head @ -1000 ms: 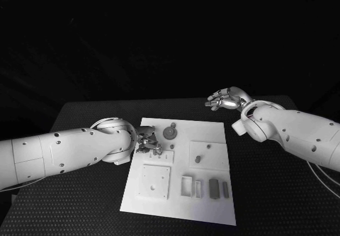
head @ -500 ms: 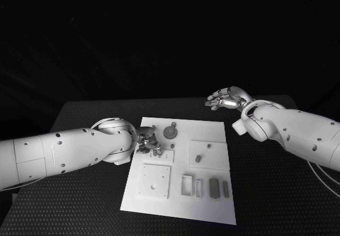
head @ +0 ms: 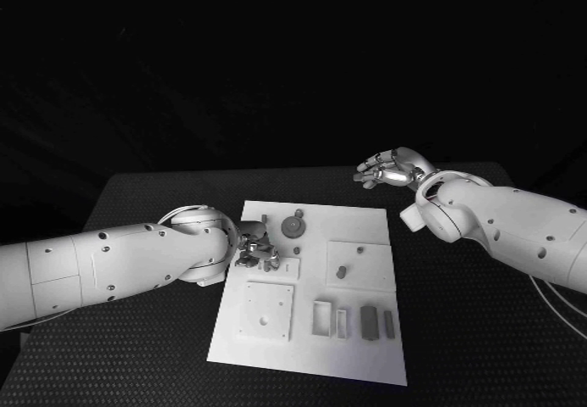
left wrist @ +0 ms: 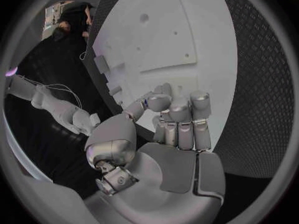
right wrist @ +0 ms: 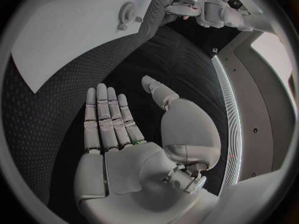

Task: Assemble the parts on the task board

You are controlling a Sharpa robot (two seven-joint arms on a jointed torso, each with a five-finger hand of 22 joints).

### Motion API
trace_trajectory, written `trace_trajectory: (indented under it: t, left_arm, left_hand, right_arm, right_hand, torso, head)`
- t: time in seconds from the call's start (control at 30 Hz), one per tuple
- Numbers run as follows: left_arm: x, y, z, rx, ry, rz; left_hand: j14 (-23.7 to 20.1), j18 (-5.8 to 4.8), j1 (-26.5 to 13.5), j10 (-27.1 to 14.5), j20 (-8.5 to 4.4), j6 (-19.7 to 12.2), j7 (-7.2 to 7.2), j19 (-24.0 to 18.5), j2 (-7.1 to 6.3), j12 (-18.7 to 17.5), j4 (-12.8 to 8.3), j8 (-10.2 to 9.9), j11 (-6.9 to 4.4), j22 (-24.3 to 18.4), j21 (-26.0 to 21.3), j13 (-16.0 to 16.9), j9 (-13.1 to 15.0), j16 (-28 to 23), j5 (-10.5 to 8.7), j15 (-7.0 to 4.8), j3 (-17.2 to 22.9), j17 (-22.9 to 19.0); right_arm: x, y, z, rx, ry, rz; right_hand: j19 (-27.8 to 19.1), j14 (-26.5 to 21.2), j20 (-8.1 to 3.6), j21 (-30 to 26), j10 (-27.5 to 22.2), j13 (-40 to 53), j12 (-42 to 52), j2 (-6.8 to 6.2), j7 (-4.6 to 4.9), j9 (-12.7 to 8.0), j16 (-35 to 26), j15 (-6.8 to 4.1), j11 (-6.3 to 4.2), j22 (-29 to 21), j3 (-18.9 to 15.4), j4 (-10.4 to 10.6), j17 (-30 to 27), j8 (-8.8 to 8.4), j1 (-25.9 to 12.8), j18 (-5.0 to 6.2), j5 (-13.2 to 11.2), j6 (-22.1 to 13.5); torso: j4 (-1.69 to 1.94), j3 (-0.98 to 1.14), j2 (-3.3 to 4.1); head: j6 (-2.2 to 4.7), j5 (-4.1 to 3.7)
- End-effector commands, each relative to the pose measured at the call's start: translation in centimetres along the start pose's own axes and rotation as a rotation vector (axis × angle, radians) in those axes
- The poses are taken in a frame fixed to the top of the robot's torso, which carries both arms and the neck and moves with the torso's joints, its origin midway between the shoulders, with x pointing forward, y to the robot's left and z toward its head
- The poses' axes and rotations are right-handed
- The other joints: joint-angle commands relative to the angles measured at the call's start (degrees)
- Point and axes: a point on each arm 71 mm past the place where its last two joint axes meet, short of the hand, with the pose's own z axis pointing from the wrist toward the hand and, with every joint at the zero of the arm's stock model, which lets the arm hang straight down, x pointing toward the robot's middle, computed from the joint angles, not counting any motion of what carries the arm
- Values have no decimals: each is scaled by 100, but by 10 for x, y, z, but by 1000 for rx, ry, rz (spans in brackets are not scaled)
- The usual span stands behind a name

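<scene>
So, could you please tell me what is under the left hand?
The left hand sits over the task board's left edge, beside a round part. Whatever lies beneath its fingers is covered.

— What sort of place are you working in?
— A robotics lab bench: you've got a black textured table [head: 147, 356], a white task board [head: 312, 339] with fitted slots, and a dark backdrop all round it.

- The black tabletop [head: 147, 356] has a dotted, textured surface.
- It runs out past the white plate on every side, under a dark background.
</scene>
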Motion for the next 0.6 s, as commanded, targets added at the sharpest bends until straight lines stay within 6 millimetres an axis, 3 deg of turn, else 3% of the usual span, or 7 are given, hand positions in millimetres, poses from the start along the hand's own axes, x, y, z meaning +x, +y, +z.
trace_trajectory:
  t: [0.03,0.6]
  left_arm:
    - [2,-2,0,7,8,19]
    - [1,-2,-1,14,-17,31]
  left_hand:
    - [84,41,-20,-68,-537,951,-452,-18,59,26,26,24,-95,98,26,-9,0,24,-19,-103,22,-8]
    - [89,51,-3,-63,-545,964,-461,-13,102,41,1,27,-105,99,39,-45,-2,46,2,-98,89,-28]
  right_arm:
    - [2,2,0,-13,16,4]
    - [3,2,0,-14,19,4]
  right_hand:
    - [7,4,9,-24,37,-9,-43,-4,73,-7,-26,29,3,6,15,18,-8,5,53,79,24,14]
    - [-7,3,14,-66,63,-8,-109,-9,79,-28,-50,37,7,26,-25,68,-26,11,6,73,132,18]
  torso:
    - [-1,-2,2]
    - [1,-3,2]
  head:
    - [-4,-4]
    - [-22,-13]
